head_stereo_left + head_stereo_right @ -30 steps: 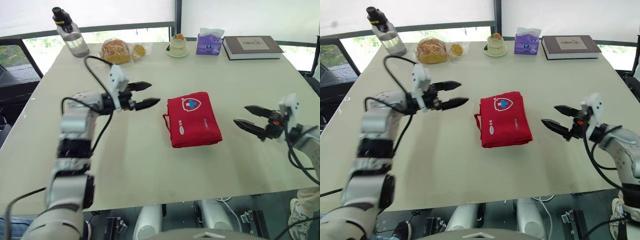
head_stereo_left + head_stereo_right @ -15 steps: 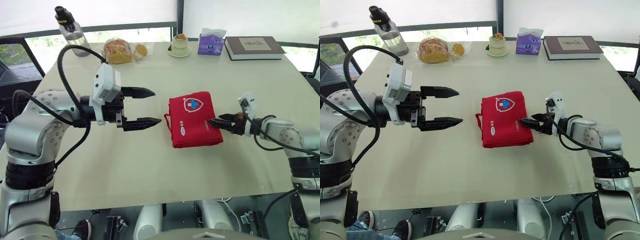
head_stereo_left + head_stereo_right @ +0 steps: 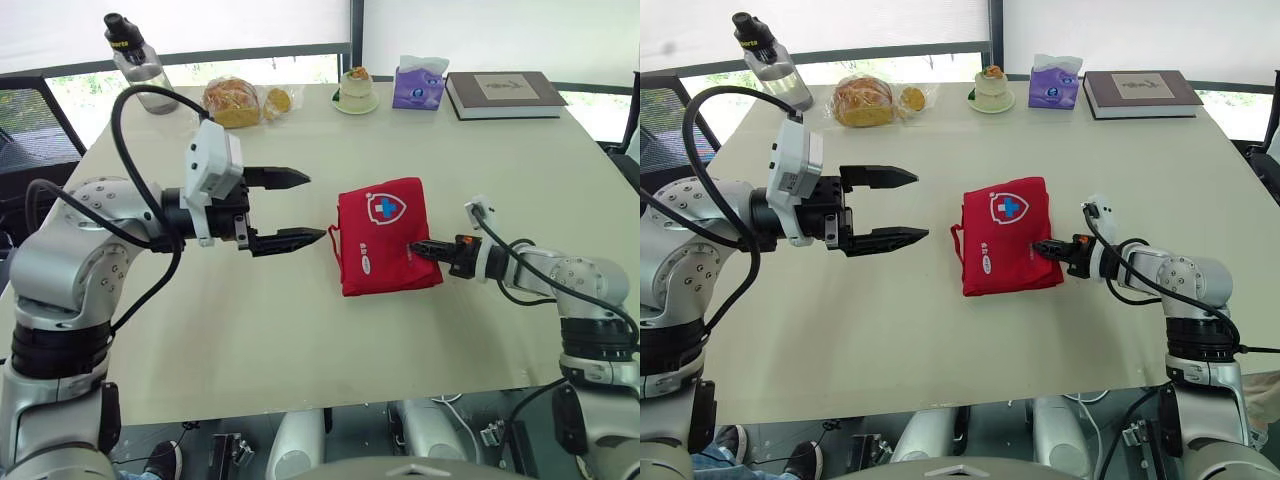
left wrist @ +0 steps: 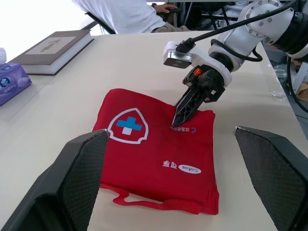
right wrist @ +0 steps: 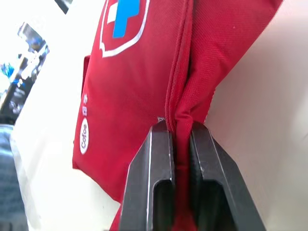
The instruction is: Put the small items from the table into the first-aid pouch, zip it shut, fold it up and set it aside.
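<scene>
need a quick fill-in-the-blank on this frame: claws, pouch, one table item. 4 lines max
1. The right claw is ____ on the edge of the first-aid pouch.
2. The left claw is ____, hanging apart from the pouch.
3. The cross printed on the pouch is ____.
4. The book lies at the far ____ corner of the table.

Missing words: shut; open; blue; right.

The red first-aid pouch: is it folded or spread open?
Folded: the pouch lies flat and compact, two stacked red layers showing at the edge the right fingers pinch.
</scene>
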### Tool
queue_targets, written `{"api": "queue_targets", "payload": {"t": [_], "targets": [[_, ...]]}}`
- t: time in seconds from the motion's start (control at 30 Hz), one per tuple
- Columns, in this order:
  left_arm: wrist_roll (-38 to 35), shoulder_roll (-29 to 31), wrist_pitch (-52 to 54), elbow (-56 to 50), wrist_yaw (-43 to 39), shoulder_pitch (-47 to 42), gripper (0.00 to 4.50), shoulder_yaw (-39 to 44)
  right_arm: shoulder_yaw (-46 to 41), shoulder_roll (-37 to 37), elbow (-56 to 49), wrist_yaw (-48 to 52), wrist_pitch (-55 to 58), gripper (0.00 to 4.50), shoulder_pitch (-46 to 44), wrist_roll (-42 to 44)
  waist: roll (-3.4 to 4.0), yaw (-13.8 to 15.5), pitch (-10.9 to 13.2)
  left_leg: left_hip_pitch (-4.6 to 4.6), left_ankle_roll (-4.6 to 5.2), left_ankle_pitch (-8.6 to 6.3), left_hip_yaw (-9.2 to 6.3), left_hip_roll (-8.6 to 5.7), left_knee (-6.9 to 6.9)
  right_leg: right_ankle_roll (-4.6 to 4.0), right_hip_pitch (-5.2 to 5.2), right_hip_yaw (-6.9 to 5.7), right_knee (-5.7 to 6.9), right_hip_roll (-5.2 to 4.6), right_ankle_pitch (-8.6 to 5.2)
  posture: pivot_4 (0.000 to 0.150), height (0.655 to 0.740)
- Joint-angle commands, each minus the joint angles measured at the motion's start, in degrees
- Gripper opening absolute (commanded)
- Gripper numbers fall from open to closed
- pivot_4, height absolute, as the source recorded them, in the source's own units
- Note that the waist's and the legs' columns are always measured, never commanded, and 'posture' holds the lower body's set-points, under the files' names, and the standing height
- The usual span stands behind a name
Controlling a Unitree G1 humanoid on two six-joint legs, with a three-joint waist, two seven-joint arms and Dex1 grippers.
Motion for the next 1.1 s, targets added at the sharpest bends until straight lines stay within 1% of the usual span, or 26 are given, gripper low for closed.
{"api": "queue_targets", "payload": {"t": [0.03,0.13,0.2,0.27,0.37,0.6,0.67,0.73,0.8,0.83,0.87,0.9,0.93,0.97,1.0,1.03,1.07,1.1], "targets": [[-0.43,-0.98,-1.05,0.18,1.42,-2.43,4.5,-0.05,-6.88,3.64,1.11,-8.17,-5.91,0.02,-2.67,-1.2,0.0,0.0,0.0,-0.01,0.0,0.0,0.01,0.0,0.0,0.0,-0.01,0.0,0.01,0.0,0.0,0.15,0.74],[-0.41,-3.26,-0.36,1.31,4.33,-4.59,4.5,-0.46,-12.29,7.51,5.55,-16.62,-15.23,0.02,-5.77,-4.2,0.01,0.14,0.01,-0.04,0.0,0.0,0.02,-0.01,0.02,0.02,-0.05,0.01,0.02,0.0,0.01,0.15,0.74],[-1.68,-7.11,0.96,0.6,8.19,-6.31,4.5,-1.19,-17.34,10.14,10.53,-23.22,-25.93,0.02,-9.61,-5.93,0.02,0.42,0.01,-0.1,0.0,0.0,0.03,-0.05,0.01,0.02,-0.09,0.03,0.02,-0.04,0.02,0.15,0.74],[-2.33,-10.05,1.94,-0.18,11.28,-7.32,4.5,-1.91,-20.79,11.81,15.01,-28.54,-34.24,0.02,-13.01,-7.1,0.01,0.5,0.01,-0.15,0.0,0.0,0.04,-0.09,-0.01,0.02,-0.13,0.04,-0.01,-0.09,0.02,0.15,0.74],[-0.71,-13.28,2.24,0.07,15.07,-8.3,4.5,-3.3,-24.33,12.88,22.63,-33.07,-43.64,0.02,-17.82,-7.69,0.02,0.12,0.02,-0.19,-0.01,0.0,0.07,-0.12,-0.04,0.02,-0.17,0.09,0.01,-0.12,0.03,0.15,0.74],[0.56,-16.62,3.6,0.31,20.64,-8.7,4.5,-5.45,-30.28,13.91,37.28,-40.49,-57.97,0.02,-25.19,-6.17,0.07,-1.27,0.04,-0.01,-0.01,0.02,0.14,-0.04,-0.42,-0.04,-0.27,0.22,0.08,-0.02,0.04,0.15,0.74],[0.64,-17.06,3.84,-0.11,21.41,-8.32,4.5,-6.02,-30.6,13.9,39.85,-40.97,-59.23,0.02,-25.95,-5.58,0.07,-1.47,0.05,-0.01,-0.01,0.02,0.18,-0.06,-0.42,-0.04,-0.26,0.25,0.07,-0.04,0.04,0.15,0.74],[0.36,-17.42,4.18,-0.2,21.97,-7.95,4.5,-6.03,-30.73,14.26,41.06,-41.15,-58.09,0.02,-25.92,-4.15,0.07,-1.46,0.05,-0.02,-0.01,0.02,0.19,-0.08,-0.41,-0.03,-0.26,0.26,0.06,-0.06,0.04,0.15,0.74],[0.72,-17.24,3.86,0.21,21.96,-7.72,4.5,-6.08,-30.32,14.57,40.77,-42.0,-56.02,0.86,-25.03,-3.3,0.07,-1.47,0.05,-0.02,-0.01,0.02,0.19,-0.08,-0.4,-0.03,-0.25,0.27,0.05,-0.07,0.04,0.15,0.74],[0.9,-17.09,3.66,0.45,21.86,-7.63,4.5,-6.04,-30.37,14.77,40.16,-42.85,-54.52,1.07,-24.49,-2.57,0.07,-1.5,0.05,-0.02,-0.01,0.02,0.19,-0.08,-0.4,-0.03,-0.25,0.27,0.05,-0.07,0.04,0.15,0.74],[1.04,-16.93,3.46,0.7,21.72,-7.55,4.5,-5.97,-30.2,14.97,38.77,-42.94,-52.23,1.4,-23.61,-1.44,0.08,-1.49,0.04,-0.01,-0.01,0.02,0.19,-0.08,-0.4,-0.03,-0.25,0.27,0.06,-0.06,0.04,0.15,0.74],[1.17,-16.8,3.29,0.88,21.6,-7.47,4.5,-5.89,-29.68,15.01,37.23,-42.6,-49.91,2.09,-22.63,-0.67,0.08,-1.49,0.04,-0.01,-0.01,0.02,0.17,-0.07,-0.41,-0.04,-0.25,0.26,0.07,-0.05,0.04,0.15,0.74],[1.16,-16.73,3.16,0.88,21.49,-7.24,4.5,-5.71,-28.79,15.07,34.63,-42.31,-47.15,2.27,-21.04,-0.01,0.08,-1.46,0.04,-0.01,-0.01,0.02,0.17,-0.07,-0.41,-0.04,-0.25,0.26,0.07,-0.05,0.04,0.15,0.74],[1.06,-16.75,3.09,0.82,21.41,-6.98,4.5,-5.51,-27.92,15.03,32.17,-41.95,-44.66,2.65,-19.52,0.6,0.09,-1.4,0.03,-0.01,-0.01,0.02,0.16,-0.07,-0.41,-0.04,-0.25,0.25,0.06,-0.05,0.04,0.15,0.74],[0.84,-16.8,3.11,0.62,21.39,-6.62,4.5,-5.27,-27.11,15.02,29.4,-41.91,-42.26,3.14,-17.88,1.33,0.09,-1.38,0.03,-0.01,-0.01,0.02,0.15,-0.06,-0.42,-0.04,-0.25,0.24,0.05,-0.05,0.04,0.15,0.74],[0.82,-16.74,2.87,0.48,21.29,-6.02,4.5,-5.09,-25.19,14.28,25.44,-40.69,-38.81,3.55,-15.22,1.68,0.1,-1.33,0.03,-0.03,-0.01,0.02,0.16,-0.06,-0.42,-0.04,-0.25,0.23,0.05,-0.05,0.04,0.15,0.74],[0.84,-16.58,2.65,0.34,21.21,-5.43,4.5,-4.92,-22.73,13.21,21.59,-38.76,-36.03,4.07,-12.59,1.38,0.09,-1.29,0.03,-0.03,-0.01,0.02,0.15,-0.07,-0.42,-0.04,-0.26,0.23,0.05,-0.06,0.04,0.15,0.74],[1.0,-16.31,2.47,0.3,21.18,-4.78,4.5,-4.74,-19.54,11.66,17.31,-36.06,-33.73,4.42,-9.61,0.46,0.1,-1.07,0.03,-0.03,-0.01,0.02,0.14,-0.07,-0.42,-0.04,-0.24,0.22,0.02,-0.06,0.04,0.15,0.74]]}}
